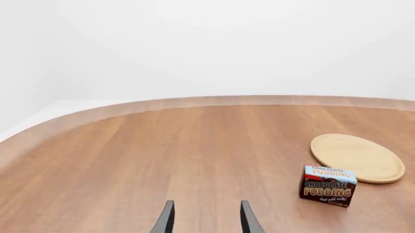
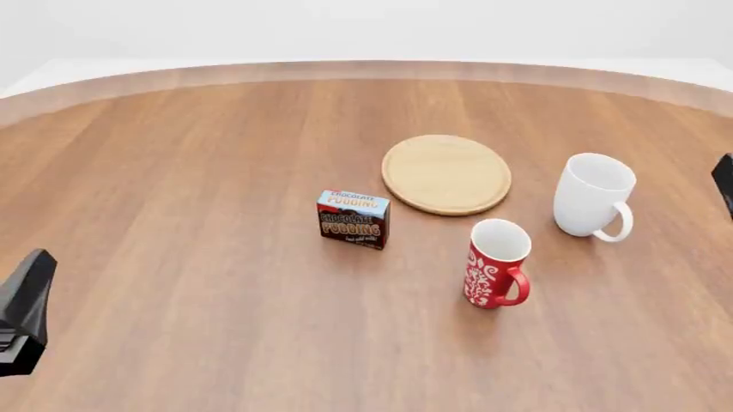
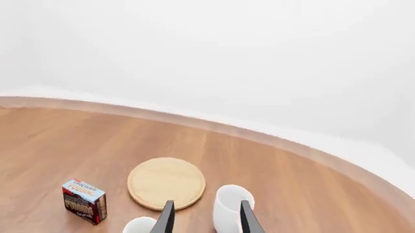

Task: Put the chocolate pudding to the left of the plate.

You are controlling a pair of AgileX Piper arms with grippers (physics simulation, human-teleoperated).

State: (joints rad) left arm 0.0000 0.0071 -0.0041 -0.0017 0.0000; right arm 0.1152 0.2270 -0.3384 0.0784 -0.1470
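Observation:
The chocolate pudding [image 2: 353, 218] is a small brown carton with orange lettering and a light blue top. It stands upright on the table, just front-left of the plate [image 2: 445, 173], a flat light-wood disc. Both also show in the left wrist view, pudding [image 1: 328, 186] and plate [image 1: 357, 158], and in the right wrist view, pudding [image 3: 84, 200] and plate [image 3: 166, 182]. My left gripper [image 1: 207, 221] is open and empty, well short of the pudding. My right gripper [image 3: 206, 221] is open and empty, to the right of the mugs. Only dark arm parts show at the front view's edges.
A white mug [image 2: 593, 196] stands right of the plate. A red patterned mug [image 2: 496, 263] stands in front of the plate, right of the pudding. The left arm [image 2: 23, 313] is at the near left, the right arm [image 2: 723, 180] at the right edge. The table's curved edge [image 2: 343, 70] runs along the back.

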